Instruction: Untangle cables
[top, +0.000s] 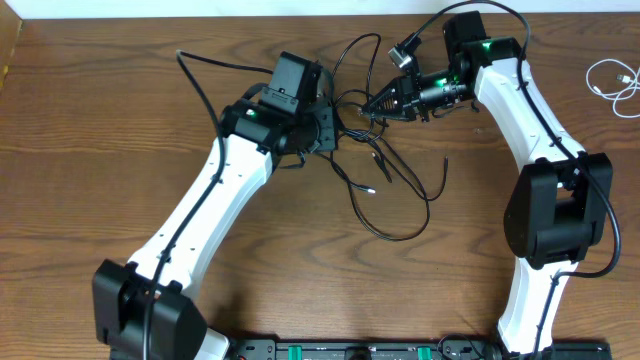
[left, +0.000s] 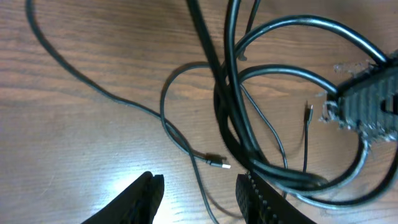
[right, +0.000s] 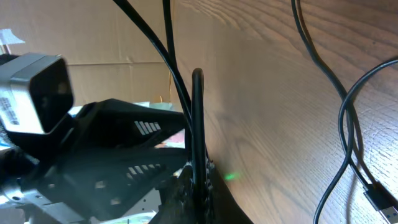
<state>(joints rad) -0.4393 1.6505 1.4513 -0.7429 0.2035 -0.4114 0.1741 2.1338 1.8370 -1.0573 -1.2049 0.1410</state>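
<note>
Black cables (left: 219, 93) tangle on the wooden counter (top: 100, 150). The right gripper (top: 370, 107), arm folded inward, pinches one strand. The left gripper (left: 199, 185) hovers well above the counter with its fingers apart.

From my remote station I read a wooden table (top: 90, 150) with brown grain filling the overhead view. A pale strip (top: 250, 8) runs beyond its far edge, and a black rail (top: 350, 351) with green fittings lies along the near edge. The right wrist view shows brown cardboard (right: 106, 37) behind the table and a small green reflection (right: 231, 177) on the wood. The left wrist view shows a bright glare patch (left: 112, 180).
</note>
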